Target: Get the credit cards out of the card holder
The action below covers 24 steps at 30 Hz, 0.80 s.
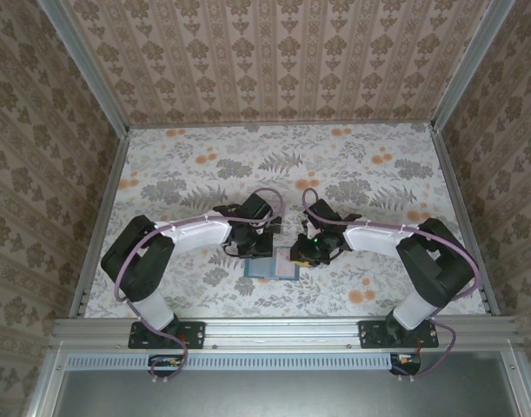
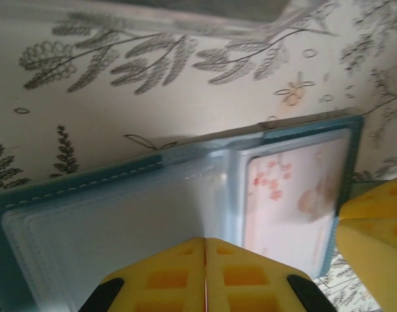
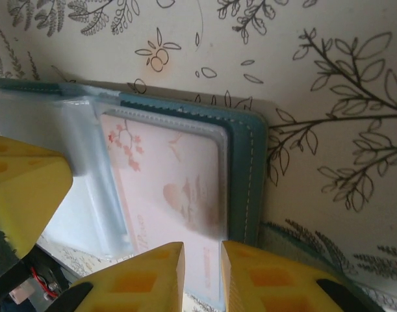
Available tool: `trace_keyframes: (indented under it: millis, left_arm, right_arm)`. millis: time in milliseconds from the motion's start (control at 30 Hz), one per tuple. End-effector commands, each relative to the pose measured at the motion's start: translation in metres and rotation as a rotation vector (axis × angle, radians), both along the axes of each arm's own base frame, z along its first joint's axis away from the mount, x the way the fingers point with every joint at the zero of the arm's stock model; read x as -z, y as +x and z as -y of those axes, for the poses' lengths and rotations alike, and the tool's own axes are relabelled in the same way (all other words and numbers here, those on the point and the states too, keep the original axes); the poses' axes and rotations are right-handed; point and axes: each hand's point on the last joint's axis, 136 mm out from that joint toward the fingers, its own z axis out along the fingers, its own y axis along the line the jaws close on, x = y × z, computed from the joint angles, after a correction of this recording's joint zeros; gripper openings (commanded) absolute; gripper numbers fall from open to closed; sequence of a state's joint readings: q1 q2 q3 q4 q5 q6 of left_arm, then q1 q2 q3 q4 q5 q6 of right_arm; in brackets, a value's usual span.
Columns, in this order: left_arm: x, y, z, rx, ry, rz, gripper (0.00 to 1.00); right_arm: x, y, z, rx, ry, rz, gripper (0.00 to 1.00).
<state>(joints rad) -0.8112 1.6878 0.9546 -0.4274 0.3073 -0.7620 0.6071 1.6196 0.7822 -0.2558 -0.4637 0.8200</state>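
Straddling the near short end of the pink credit card (image 3: 179,188), its length dead ahead, right gripper (image 3: 202,260) sits barely parted, grip unclear; left gripper (image 2: 204,250) clenched over the card holder (image 2: 55,193).

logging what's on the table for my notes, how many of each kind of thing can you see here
wallet: 1
pink card: 1 showing, in a clear sleeve of the open wallet
pincers: 2 (left pincer, right pincer)
clear box or tray: 1
total: 5
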Motion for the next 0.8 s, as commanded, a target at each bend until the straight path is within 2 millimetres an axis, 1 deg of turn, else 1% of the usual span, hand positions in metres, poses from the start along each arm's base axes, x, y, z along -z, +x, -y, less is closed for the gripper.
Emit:
trace_keyframes:
  millis: [0,200,333,467,600,700,767]
  left_arm:
    - [0.012,-0.008,-0.003,0.024,-0.008,-0.033,0.08]
    - [0.017,-0.015,-0.004,0.034,0.004,-0.046,0.07]
    - [0.011,-0.014,-0.008,0.045,0.061,-0.011,0.08]
    - [-0.003,-0.012,0.0,0.063,0.06,0.015,0.08]
    - [-0.02,-0.008,0.014,0.073,0.03,0.046,0.1]
    - [-0.031,-0.004,0.025,0.061,-0.007,0.069,0.11]
    - [-0.034,-0.003,0.033,0.043,-0.05,0.065,0.11]
  right_arm:
    - [0.004,0.002,-0.007,-0.003,0.019,-0.014,0.22]
    - [0.018,-0.008,0.014,-0.015,-0.103,-0.025,0.22]
    - [0.022,-0.015,0.026,-0.03,-0.16,-0.034,0.22]
    - [0.021,-0.018,0.034,-0.034,-0.191,-0.031,0.22]
    - [0.015,-0.016,0.039,-0.035,-0.213,-0.01,0.22]
    - [0.008,-0.015,0.035,-0.035,-0.196,-0.002,0.22]
    - [0.003,-0.014,0.034,-0.028,-0.179,0.01,0.22]
